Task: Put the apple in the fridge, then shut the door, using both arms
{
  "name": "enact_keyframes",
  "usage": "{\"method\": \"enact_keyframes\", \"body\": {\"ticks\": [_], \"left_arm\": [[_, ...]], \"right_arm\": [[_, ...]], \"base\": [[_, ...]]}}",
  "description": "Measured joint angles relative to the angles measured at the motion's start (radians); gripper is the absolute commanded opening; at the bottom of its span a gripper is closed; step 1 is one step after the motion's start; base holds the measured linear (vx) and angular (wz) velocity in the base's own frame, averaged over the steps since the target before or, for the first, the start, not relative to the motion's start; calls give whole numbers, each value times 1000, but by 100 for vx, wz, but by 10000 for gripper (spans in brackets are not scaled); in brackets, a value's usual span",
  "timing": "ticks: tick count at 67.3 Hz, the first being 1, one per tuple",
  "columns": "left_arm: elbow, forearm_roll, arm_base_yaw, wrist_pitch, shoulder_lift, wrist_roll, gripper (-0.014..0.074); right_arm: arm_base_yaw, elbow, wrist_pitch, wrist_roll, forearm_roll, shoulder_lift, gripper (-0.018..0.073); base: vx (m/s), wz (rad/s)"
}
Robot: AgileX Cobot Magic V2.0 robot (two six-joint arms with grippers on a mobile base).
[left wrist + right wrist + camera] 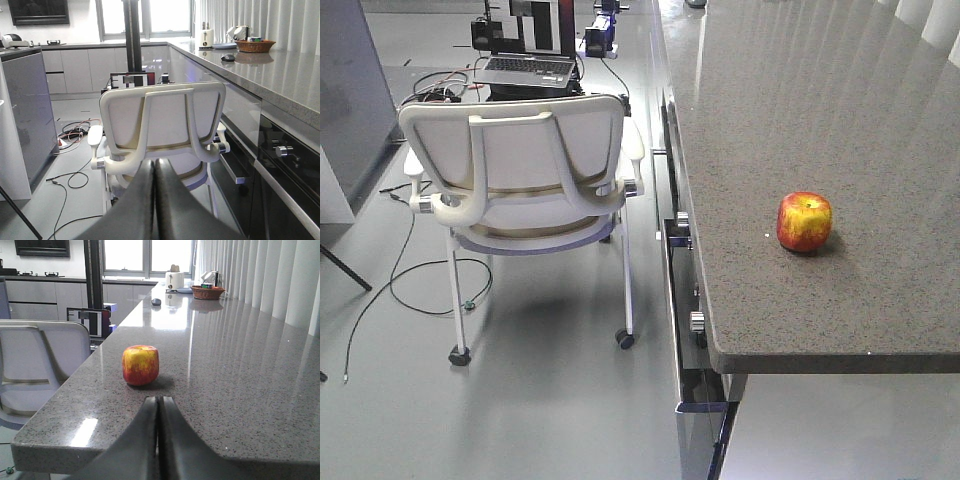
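The apple (805, 222) is seated upright on the table (840, 90), near the table's front edge and set in from its left edge. No contact with any other item is made.

The right pincer (159, 401) is fully closed: its two black fingers are pressed together with no gap, and nothing is gripped. It is held low over the table's front edge and is pointed at the apple (141, 365), from which it is clearly separated. From this side, the apple is seen as red below and yellow toward the top.

The left pincer (154, 164) is likewise closed tight and carries nothing. It is positioned off the table, to the table's left, and is directed at the back of a white chair (160, 120).

The chair (515, 170) is placed on the floor just beside the table's left edge. A laptop (525, 68) is set beyond the chair, left of the table. Loose cables (410, 290) are laid on the floor, well to the table's left.

At the table's far end, a wicker basket (207, 292) and a white toaster (174, 280) are located.
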Motion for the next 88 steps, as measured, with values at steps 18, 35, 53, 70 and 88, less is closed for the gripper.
{"method": "enact_keyframes", "body": {"ticks": [18,35,53,70,88], "left_arm": [[0,0,0,0,0,0,-6],[0,0,0,0,0,0,-6],[0,0,0,1,0,0,-6],[0,0,0,1,0,0,-6],[0,0,0,1,0,0,-6]], "right_arm": [[0,0,0,0,0,0,-3],[0,0,0,0,0,0,-3],[0,0,0,0,0,0,-3],[0,0,0,0,0,0,-3],[0,0,-85,23,38,0,-3]], "base": [[0,0],[0,0],[0,0],[0,0],[0,0]]}}
